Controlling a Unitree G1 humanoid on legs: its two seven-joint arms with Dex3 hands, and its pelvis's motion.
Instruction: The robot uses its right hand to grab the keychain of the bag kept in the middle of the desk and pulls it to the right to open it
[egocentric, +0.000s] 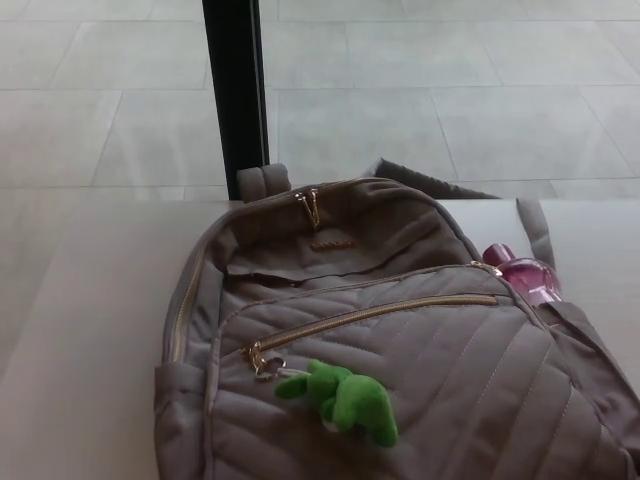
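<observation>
Nothing looks started: the bag (400, 340) lies on the table (90, 330) with its front zipper (370, 315) seemingly closed along its full run, though the dim view leaves some doubt. The green keychain (345, 398) hangs at the zipper's left end. Neither hand is in view, so its fingers cannot be judged and nothing can be placed relative to it.

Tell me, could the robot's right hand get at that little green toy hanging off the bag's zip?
Probably yes: the green toy lies uncovered on top of the bag, nothing over it. Neither hand shows, though.
</observation>
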